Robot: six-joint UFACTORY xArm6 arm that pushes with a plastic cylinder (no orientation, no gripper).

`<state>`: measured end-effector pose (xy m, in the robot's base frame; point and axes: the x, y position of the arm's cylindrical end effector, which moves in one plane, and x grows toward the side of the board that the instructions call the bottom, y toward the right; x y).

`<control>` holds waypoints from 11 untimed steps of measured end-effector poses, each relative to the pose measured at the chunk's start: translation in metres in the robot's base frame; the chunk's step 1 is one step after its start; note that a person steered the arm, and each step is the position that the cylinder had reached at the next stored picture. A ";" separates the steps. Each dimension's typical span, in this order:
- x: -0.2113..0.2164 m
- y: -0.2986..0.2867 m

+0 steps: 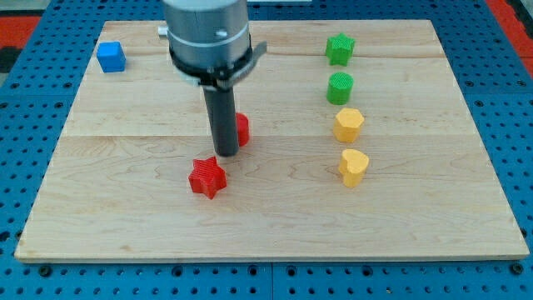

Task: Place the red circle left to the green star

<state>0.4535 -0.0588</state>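
Gripper there is none: my tip (226, 154) is the blunt end of a smooth dark rod, holding nothing, pressed against the left side of the red circle (241, 128), which it partly hides. Nearest and slightly left of my tip lies the ribbed red star (206, 177), apart from it. Right of centre, a yellow heart-like block (353, 167) sits nearest, then a yellow hexagon-like block (348, 124), a ribbed green circle (340, 87), and farthest the green star (339, 48). At the far left stands a blue cube (111, 57). All rest on the pale, grained wooden counter (125, 192). The red circle lies mid-board, well apart from the green star, nearer and to its left.
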 end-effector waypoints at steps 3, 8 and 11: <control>-0.100 0.028; -0.123 0.109; -0.161 0.133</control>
<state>0.2920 0.0746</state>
